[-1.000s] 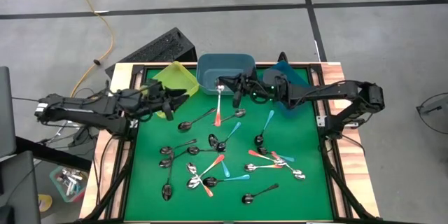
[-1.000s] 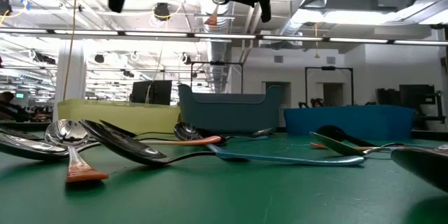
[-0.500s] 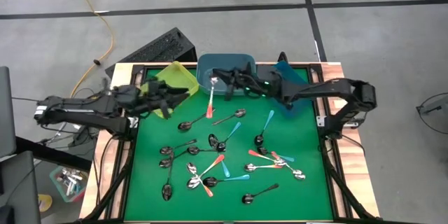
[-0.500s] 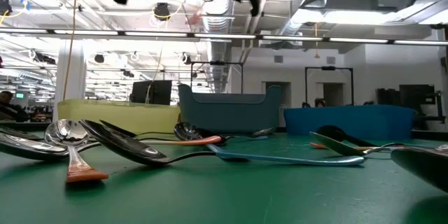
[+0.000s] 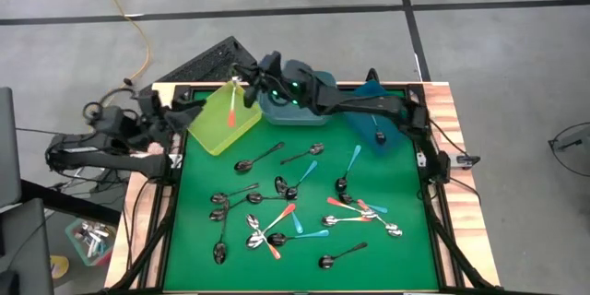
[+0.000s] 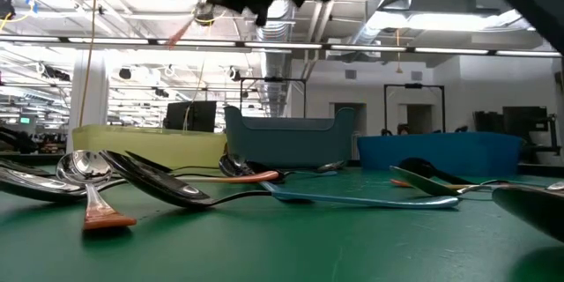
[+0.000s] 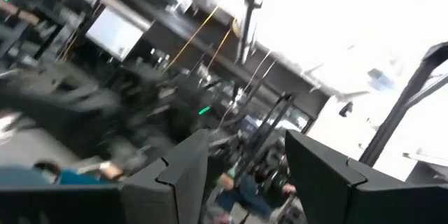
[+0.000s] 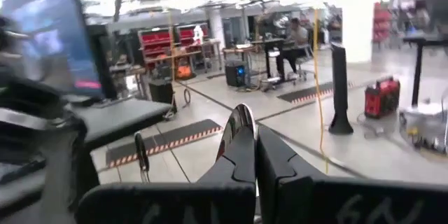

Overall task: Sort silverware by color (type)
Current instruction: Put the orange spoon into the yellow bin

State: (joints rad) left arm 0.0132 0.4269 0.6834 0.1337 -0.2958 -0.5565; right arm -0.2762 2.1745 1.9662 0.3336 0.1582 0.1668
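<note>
Silverware, several spoons with orange-red, teal or plain metal handles, lies scattered on the green mat (image 5: 387, 258). One orange-handled spoon (image 5: 231, 111) hangs high over the yellow-green bin (image 5: 210, 127) at the far left, with my right gripper (image 5: 247, 77) shut on it. That arm reaches across from the right, over the grey-blue bin (image 5: 312, 115). My left gripper (image 7: 245, 171) is open, holds nothing, and is drawn back over the table's left side (image 5: 171, 111). My right gripper pinches the spoon between its two shut fingers near the bowl end; the shiny bowl (image 8: 243, 117) sticks out past the fingertips. The fingers come about level from the table's right. The orange handle (image 6: 181, 31) slants down below them, clear of the bin.
A blue bin (image 5: 380, 134) stands at the far right, with something dark in it. A loose orange-tipped spoon (image 6: 92, 185) and a teal one (image 6: 352, 198) lie close to the low camera. The right arm (image 5: 359, 103) spans the far edge above the bins.
My right gripper has swept toward the table's left, from above the grey-blue bin to above the yellow-green bin, carrying the orange-handled spoon clear of everything. My left arm has drawn back toward the table's left edge and tipped its gripper upward.
</note>
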